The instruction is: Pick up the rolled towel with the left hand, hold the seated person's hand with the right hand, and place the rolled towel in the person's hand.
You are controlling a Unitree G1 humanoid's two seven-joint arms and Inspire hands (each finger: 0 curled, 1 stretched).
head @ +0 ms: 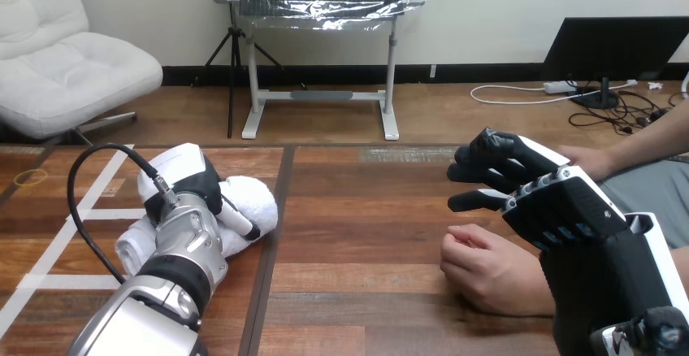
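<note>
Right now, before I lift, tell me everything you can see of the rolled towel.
The rolled towel is white and looks like soft terry cloth, wound into a thick roll. It lies slantwise on the wooden table at the view's left, seemingly not yet lifted. The left hand covers its middle, thumb curled across its near side; both ends show.

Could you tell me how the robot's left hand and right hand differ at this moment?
The left robot hand lies on the rolled towel, fingers wrapped round it; the right robot hand holds nothing. The left is at table level; the right sits higher, by the person's hand. The left shows its white-shelled back; the right shows mostly its black side.
</note>
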